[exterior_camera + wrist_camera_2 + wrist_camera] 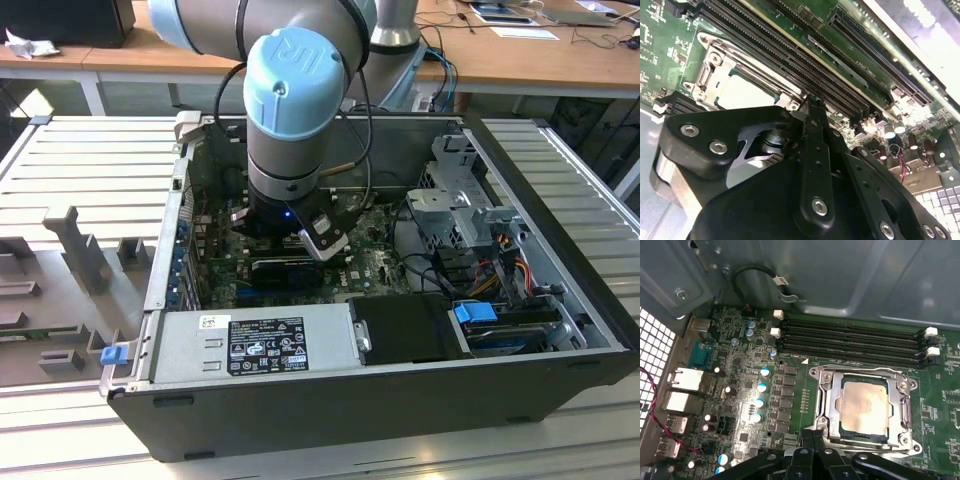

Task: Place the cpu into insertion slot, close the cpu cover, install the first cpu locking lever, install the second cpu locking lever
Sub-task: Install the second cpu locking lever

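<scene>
The hand [815,452] hangs just at the near edge of the insertion slot [865,407], its fingertips drawn close together with nothing between them. Inside that slot lies the cpu [863,402], flat and seated, and the cpu cover [827,390] is already down around it, framing the pale face. The chip looks light, stiff and fragile; any hold belongs on its edges. Beyond the slot run the black memory slots [850,340].
</scene>
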You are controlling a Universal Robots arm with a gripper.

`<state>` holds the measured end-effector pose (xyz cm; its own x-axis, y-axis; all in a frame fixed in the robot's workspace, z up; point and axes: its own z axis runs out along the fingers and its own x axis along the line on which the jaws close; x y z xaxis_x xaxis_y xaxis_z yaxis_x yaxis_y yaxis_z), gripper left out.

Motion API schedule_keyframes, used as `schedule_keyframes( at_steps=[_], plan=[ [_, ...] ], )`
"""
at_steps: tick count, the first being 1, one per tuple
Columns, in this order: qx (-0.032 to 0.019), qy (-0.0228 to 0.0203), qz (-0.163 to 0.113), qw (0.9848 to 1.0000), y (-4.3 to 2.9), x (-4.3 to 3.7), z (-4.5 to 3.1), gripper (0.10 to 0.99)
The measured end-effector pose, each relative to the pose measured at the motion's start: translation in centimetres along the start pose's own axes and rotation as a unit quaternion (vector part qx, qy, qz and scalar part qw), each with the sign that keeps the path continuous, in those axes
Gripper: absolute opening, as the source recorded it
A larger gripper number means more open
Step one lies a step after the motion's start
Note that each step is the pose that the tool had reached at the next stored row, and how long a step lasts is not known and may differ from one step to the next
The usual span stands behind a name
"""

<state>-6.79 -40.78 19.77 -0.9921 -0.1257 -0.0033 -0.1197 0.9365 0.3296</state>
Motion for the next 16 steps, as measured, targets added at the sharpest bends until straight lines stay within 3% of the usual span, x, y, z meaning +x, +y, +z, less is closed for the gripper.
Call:
schedule_keyframes(
  at_steps=[7, 11, 12, 13, 16],
  plan=[
    [-0.0061, -0.0007, 0.000, 1.0000, -0.17, 0.01, 0.49, 0.106],
    [-0.0116, -0.0014, 0.000, 0.9999, -0.12, 0.08, 0.39, 0.106],
    [-0.0124, -0.0016, 0.000, 0.9999, 0.01, 0.10, 0.01, 0.106],
    [-0.0124, -0.0015, 0.000, 0.9999, 0.41, 0.10, -1.13, 0.106],
    [-0.0124, -0.0015, 0.000, 0.9999, 0.87, 0.10, -2.45, 0.106]
  ],
)
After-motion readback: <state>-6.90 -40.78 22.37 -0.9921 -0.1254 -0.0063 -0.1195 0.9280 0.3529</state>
